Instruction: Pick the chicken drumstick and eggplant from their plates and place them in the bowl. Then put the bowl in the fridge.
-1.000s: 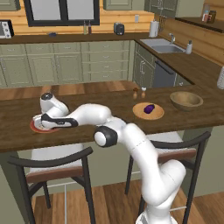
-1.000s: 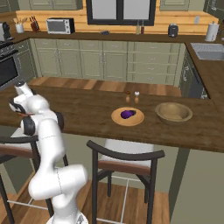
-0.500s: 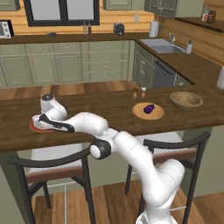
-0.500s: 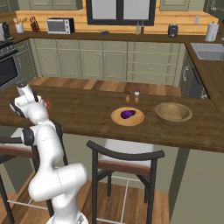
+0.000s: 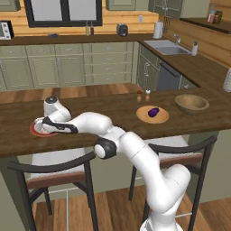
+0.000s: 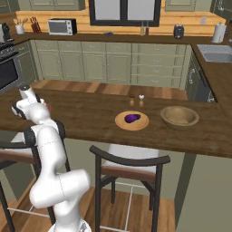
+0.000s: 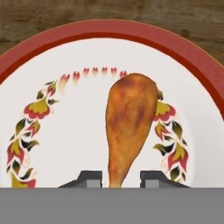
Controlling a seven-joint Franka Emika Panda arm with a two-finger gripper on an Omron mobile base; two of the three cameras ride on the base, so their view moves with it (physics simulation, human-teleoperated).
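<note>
1. I see the pincer [image 7: 120, 178] down over the red-rimmed plate [image 7: 192, 57] at the left end of the wooden surface [image 5: 108, 119].
2. Its tips flank the narrow end of the chicken drumstick [image 7: 129, 124], which lies on that plate; I cannot tell whether they grip it.
3. The eggplant [image 5: 154, 112] rests on the tan wooden plate [image 5: 145, 116].
4. The wooden bowl [image 5: 191, 103] stands near it, to the right.

Golden drumstick [image 7: 130, 127] lies on red-rimmed plate [image 7: 192, 57]; eggplant [image 5: 154, 111] on wooden plate [image 5: 143, 117].
</note>
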